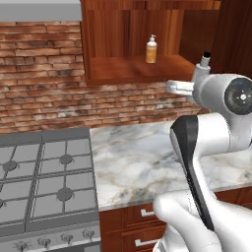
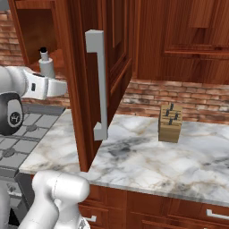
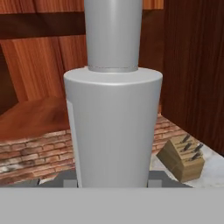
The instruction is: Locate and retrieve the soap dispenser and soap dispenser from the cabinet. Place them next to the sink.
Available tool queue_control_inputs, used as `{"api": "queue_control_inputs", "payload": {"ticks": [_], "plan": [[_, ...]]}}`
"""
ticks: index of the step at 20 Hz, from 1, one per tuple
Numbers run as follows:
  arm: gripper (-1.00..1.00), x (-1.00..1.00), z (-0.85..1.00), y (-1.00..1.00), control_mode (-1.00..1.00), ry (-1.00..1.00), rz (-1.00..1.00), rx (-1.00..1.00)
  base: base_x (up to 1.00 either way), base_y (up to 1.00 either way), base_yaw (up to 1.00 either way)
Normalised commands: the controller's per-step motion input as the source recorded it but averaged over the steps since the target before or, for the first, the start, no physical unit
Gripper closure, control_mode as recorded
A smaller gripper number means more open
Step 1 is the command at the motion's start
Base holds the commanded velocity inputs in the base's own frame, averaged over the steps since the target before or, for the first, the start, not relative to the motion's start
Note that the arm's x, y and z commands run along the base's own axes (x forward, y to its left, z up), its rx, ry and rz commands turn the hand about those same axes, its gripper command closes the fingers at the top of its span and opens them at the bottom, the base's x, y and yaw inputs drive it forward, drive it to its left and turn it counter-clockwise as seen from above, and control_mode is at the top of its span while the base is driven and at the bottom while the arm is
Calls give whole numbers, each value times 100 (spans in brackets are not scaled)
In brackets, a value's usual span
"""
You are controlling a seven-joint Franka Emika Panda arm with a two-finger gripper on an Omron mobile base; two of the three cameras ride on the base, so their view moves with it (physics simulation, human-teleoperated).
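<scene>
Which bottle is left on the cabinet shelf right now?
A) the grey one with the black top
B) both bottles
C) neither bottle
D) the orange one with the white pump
D: the orange bottle stands alone on the shelf, while the grey bottle is clamped in the gripper, out in front of the cabinet.

The grey soap dispenser (image 3: 113, 109) looms so close in the hand view that its top is cut off and the fingertips are hidden behind it; in the left base view the arm covers its lower body.
</scene>
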Motion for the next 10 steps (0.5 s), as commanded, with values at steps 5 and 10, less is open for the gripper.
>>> {"api": "queue_control_inputs", "payload": {"ticks": [5,10], "plan": [[100,-81,-9,12,-100,4,9,0,0,0,0],[100,-58,-10,25,-100,6,6,0,0,0,0]]}}
